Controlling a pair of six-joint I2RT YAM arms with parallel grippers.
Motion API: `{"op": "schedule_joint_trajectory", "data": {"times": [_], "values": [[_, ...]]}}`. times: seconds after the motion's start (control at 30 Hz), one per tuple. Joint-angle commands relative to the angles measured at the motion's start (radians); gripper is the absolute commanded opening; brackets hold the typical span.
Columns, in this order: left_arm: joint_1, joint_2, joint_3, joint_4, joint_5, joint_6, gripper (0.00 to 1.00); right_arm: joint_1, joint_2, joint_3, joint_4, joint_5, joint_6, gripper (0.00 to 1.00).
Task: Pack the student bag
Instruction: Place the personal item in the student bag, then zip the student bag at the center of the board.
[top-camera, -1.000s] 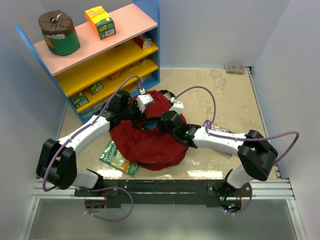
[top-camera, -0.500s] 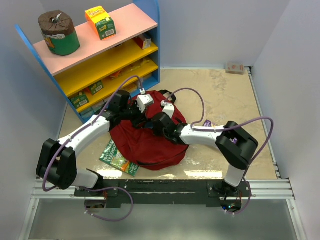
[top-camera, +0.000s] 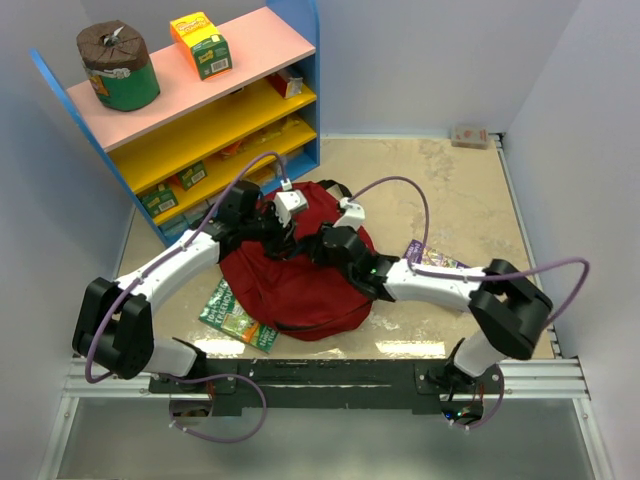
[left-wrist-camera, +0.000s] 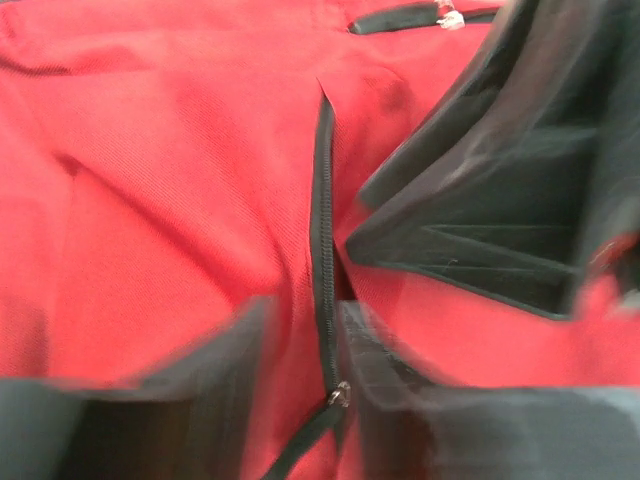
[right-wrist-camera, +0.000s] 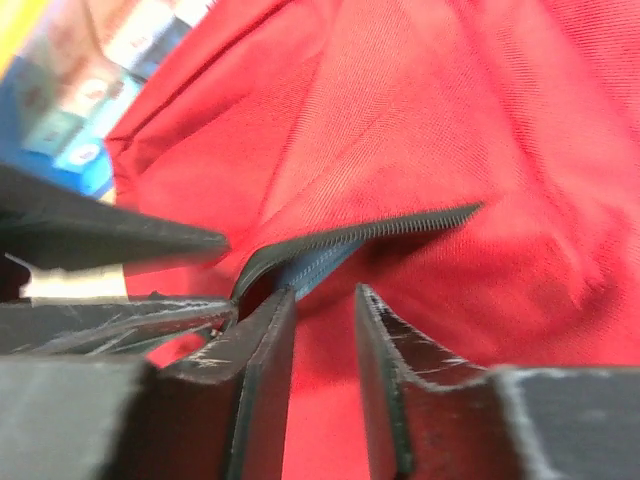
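Red student bag (top-camera: 290, 290) just beneath left fingers (left-wrist-camera: 215, 385) and right fingers (right-wrist-camera: 258, 385), both pairs narrowly parted.

Student bag (top-camera: 290, 290) under both grippers: dark red, fine twill weave. Zipper (left-wrist-camera: 322, 250) between the left gripper (left-wrist-camera: 300, 330) fingers: black. Strip (right-wrist-camera: 315, 268) in the slit ahead of the right gripper (right-wrist-camera: 325, 300): blue. Gripper fingers black, scuffed pale. Shelf (top-camera: 190, 75) beyond the left gripper: pink top, yellow boards, blue sides. Book (top-camera: 238, 315) on the near side of the left gripper: green. Table (top-camera: 460, 190): beige, marbled.
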Motion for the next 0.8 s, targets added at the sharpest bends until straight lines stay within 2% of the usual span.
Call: {"op": "schedule_joint_trajectory", "data": {"times": [0.0,0.03,0.07,0.13,0.23,0.33,0.37,0.4,0.43,0.53,0.6,0.77], "values": [[0.004,-0.002,0.107,-0.100,0.057,0.014,0.55,0.001,-0.151,-0.107,0.039,0.030,-0.027,0.38],[0.012,-0.006,0.124,-0.116,0.076,0.013,0.60,0.001,-0.204,-0.139,0.033,0.026,-0.037,0.38],[0.037,-0.021,0.155,-0.127,0.089,0.007,0.75,-0.001,-0.227,-0.151,0.033,0.019,-0.053,0.39],[0.071,-0.048,0.177,-0.137,0.138,-0.019,0.95,0.001,-0.284,-0.156,0.018,0.001,-0.119,0.40],[0.157,-0.103,0.216,-0.180,0.202,-0.010,1.00,0.002,-0.310,-0.106,-0.025,-0.017,-0.231,0.47],[0.258,-0.163,0.198,-0.229,0.289,0.043,1.00,0.001,-0.288,0.003,-0.056,-0.101,-0.403,0.65],[0.318,-0.189,0.187,-0.246,0.325,0.062,1.00,0.002,-0.230,0.043,-0.079,-0.135,-0.447,0.73],[0.350,-0.201,0.177,-0.277,0.358,0.082,1.00,0.002,-0.191,0.089,-0.106,-0.186,-0.534,0.75],[0.381,-0.219,0.154,-0.294,0.415,0.118,1.00,0.002,-0.138,0.205,-0.205,-0.258,-0.582,0.77],[0.475,-0.239,0.115,-0.358,0.487,0.195,1.00,0.007,0.037,0.385,-0.347,-0.373,-0.707,0.79],[0.513,-0.252,0.095,-0.380,0.495,0.223,1.00,0.010,0.117,0.433,-0.363,-0.425,-0.756,0.79],[0.527,-0.273,0.055,-0.398,0.498,0.228,0.97,0.019,0.205,0.499,-0.352,-0.476,-0.784,0.74]]}}
